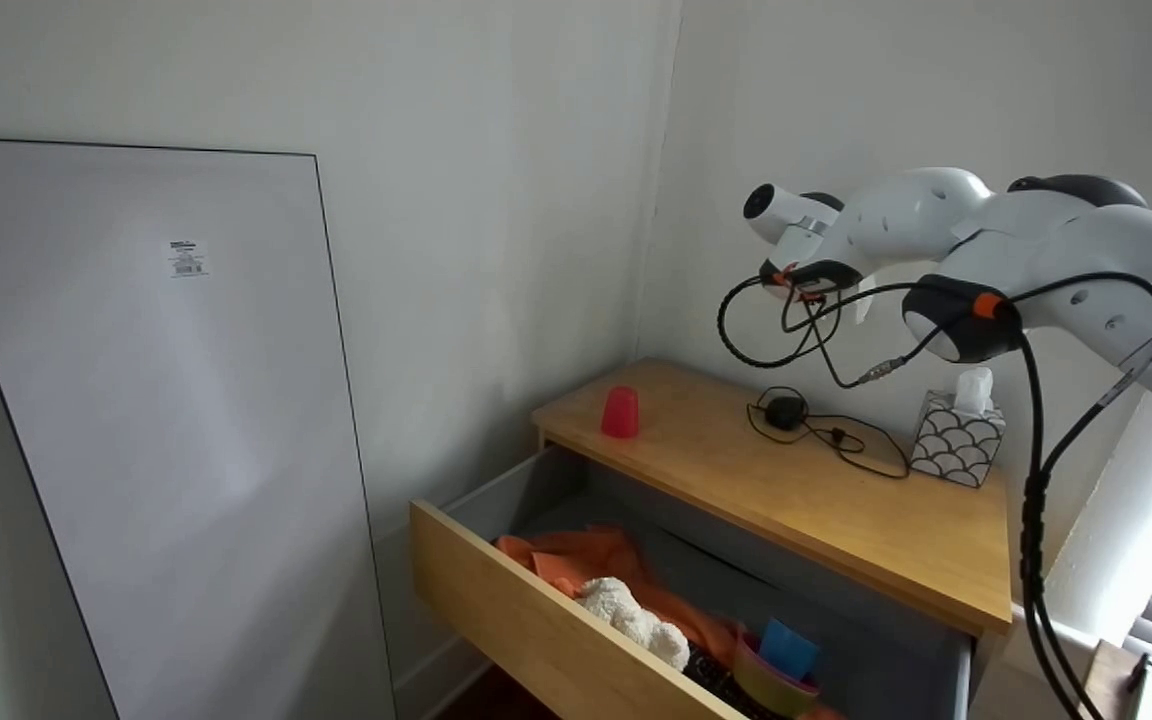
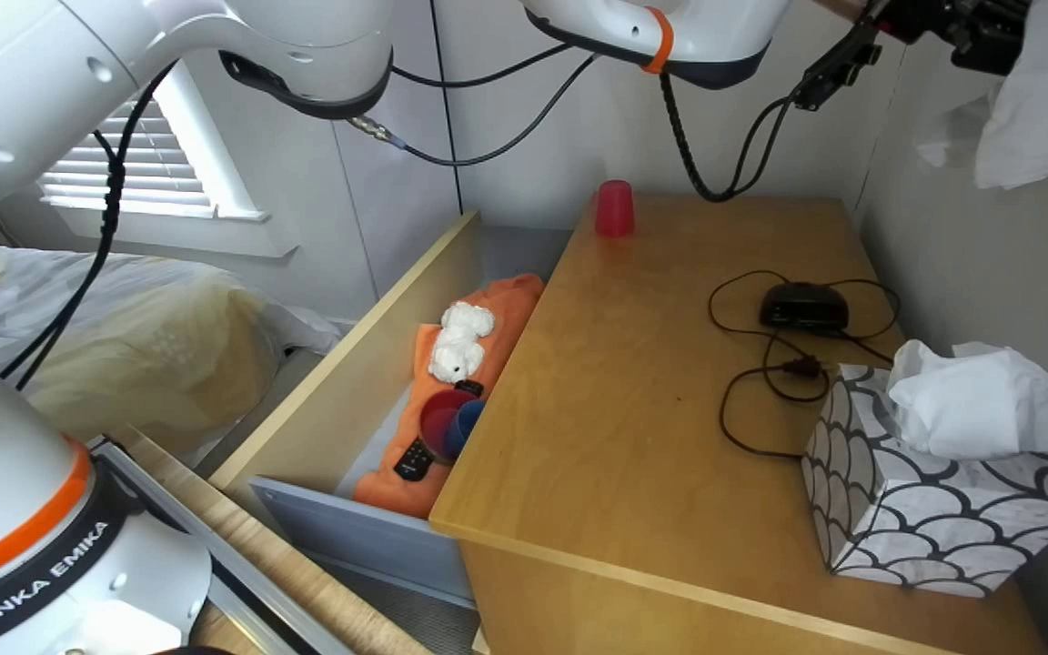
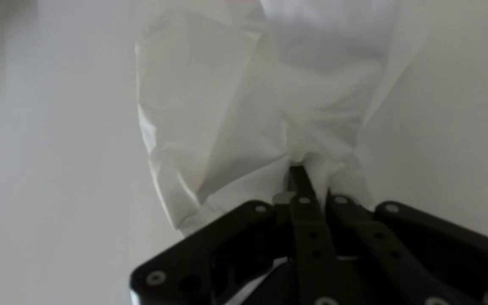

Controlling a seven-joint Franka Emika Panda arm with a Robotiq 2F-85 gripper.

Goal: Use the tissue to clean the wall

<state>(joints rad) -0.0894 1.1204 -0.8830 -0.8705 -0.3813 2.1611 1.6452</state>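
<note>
My gripper [image 3: 314,186] is shut on a white tissue [image 3: 244,101], which spreads out crumpled beyond the fingertips in the wrist view. The tissue also hangs at the top right in an exterior view [image 2: 1047,109], below the dark gripper [image 2: 983,36]. The pale wall [image 3: 443,140] fills the background of the wrist view, close behind the tissue; I cannot tell whether they touch. The wall [image 1: 716,130] also stands behind the dresser in an exterior view, where the arm mostly hides the gripper.
A wooden dresser top [image 2: 633,437] holds a patterned tissue box [image 2: 942,518] with a tissue sticking out, a black device with cables [image 2: 801,307] and a red cup [image 2: 615,209]. The open drawer [image 1: 576,620] holds orange cloth, a white plush and cups. A grey panel [image 1: 186,420] leans left.
</note>
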